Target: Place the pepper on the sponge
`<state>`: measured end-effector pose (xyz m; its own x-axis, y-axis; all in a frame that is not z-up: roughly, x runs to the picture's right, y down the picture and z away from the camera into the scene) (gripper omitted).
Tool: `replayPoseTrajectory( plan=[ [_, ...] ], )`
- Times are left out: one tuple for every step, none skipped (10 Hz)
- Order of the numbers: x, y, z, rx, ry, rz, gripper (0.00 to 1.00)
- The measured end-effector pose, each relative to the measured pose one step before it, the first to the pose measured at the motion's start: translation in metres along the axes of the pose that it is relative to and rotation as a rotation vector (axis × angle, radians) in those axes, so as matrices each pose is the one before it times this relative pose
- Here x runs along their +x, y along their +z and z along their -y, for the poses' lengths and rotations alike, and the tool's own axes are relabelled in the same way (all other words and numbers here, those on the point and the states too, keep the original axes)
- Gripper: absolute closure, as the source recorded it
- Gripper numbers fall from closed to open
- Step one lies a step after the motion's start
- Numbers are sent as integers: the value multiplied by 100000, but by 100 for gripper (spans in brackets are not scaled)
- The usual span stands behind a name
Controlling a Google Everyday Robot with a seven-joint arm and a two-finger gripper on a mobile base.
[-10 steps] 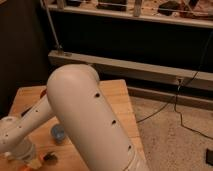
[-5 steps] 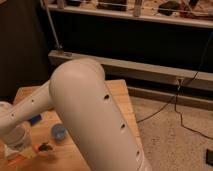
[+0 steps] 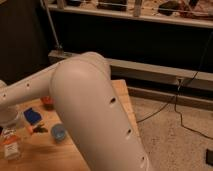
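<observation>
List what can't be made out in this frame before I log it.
- Camera view, gripper: low at the left edge and partly cut off. The jaws are shut on something, but it is unclear what.
- Table: its middle and right are hidden behind the arm.
- Pepper: too small to tell if it touches the sponge beside it.

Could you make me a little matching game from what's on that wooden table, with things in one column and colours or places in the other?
Things:
1 sponge
2 pepper
3 cup
4 gripper

Matches:
a light blue
b far lower left, jaws shut
c deep blue
d dark green

Pairs: 1-c, 2-d, 3-a, 4-b
</observation>
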<state>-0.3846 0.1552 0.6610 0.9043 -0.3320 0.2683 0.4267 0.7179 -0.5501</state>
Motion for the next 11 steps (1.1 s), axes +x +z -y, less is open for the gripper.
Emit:
replayPoseTrajectory(
  plan=[
    [323,-1280,1693,1767,642,-587,85],
    [83,-791,1231,1017,322,-297,85],
    [25,-551,2088,1436,355,-989,85],
    [-524,-249,1610,1073,-16,454,85],
    [-540,-38,1373,489,884,1544,85],
    [-439,503,1186,201,1022,1628,85],
    [-679,405,1048,278,1169,3222,85],
    [-547,1148,1274,-71,1780,3617,85],
    [139,767,522,-288,822,709,85],
    [514,1052,447,-660,691,-412,85],
    [782,1555,157,-1504,274,-1491,85]
  ],
)
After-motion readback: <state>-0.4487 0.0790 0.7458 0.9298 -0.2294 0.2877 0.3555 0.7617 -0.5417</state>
